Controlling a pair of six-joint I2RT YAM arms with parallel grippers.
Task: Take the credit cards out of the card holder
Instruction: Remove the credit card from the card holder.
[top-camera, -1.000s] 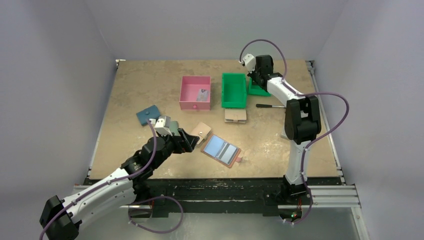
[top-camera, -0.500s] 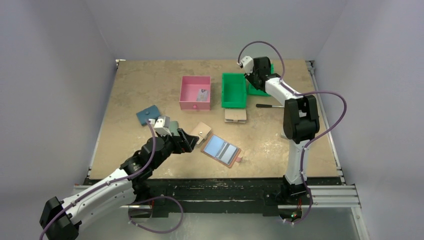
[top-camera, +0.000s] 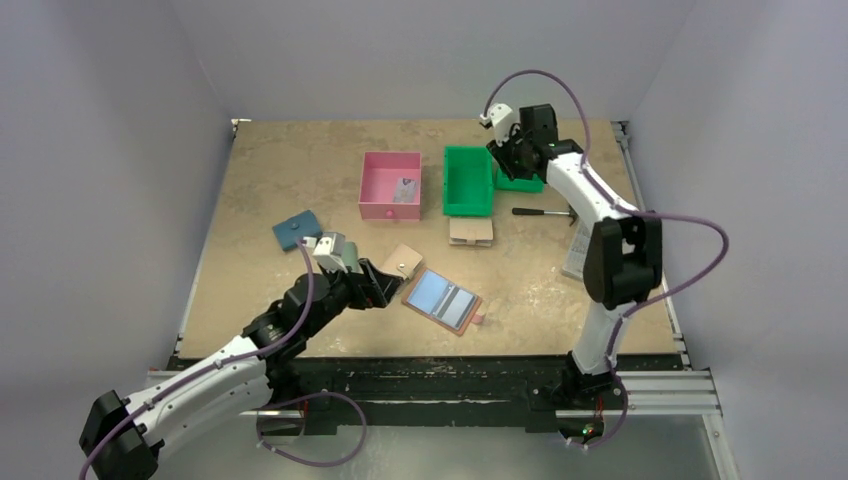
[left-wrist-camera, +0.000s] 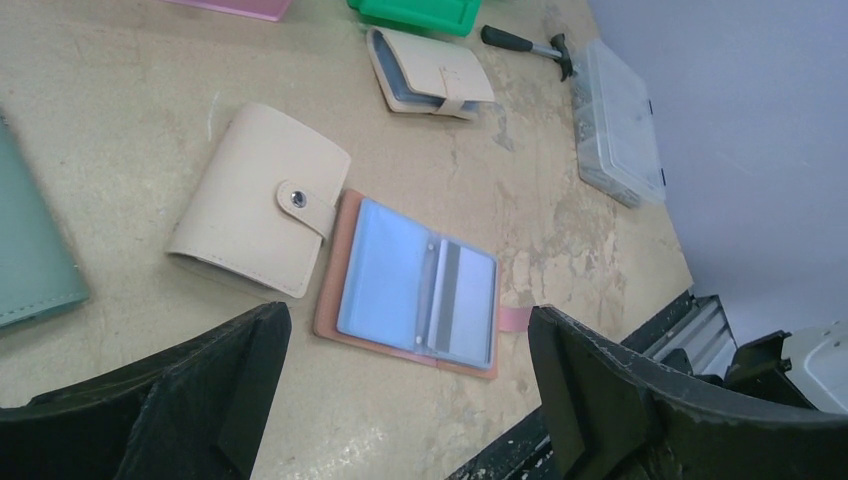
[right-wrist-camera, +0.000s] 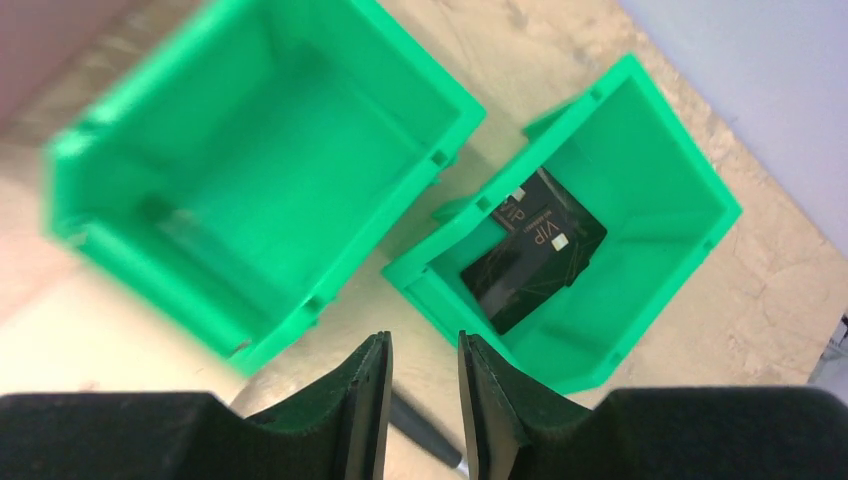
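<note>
Two black cards lie in a green bin (right-wrist-camera: 655, 165); a third card (left-wrist-camera: 463, 300) seemingly occupies the card holder (left-wrist-camera: 385, 270). Left end effector (top-camera: 388, 284) wide; right end effector (right-wrist-camera: 423, 350) narrow, empty.

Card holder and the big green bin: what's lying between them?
A folded beige wallet lies there, nearest the bin; the top view shows it.

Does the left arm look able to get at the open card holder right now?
Probably yes: the left gripper hangs open right by the card holder, which lies unfolded with nothing covering it.
</note>
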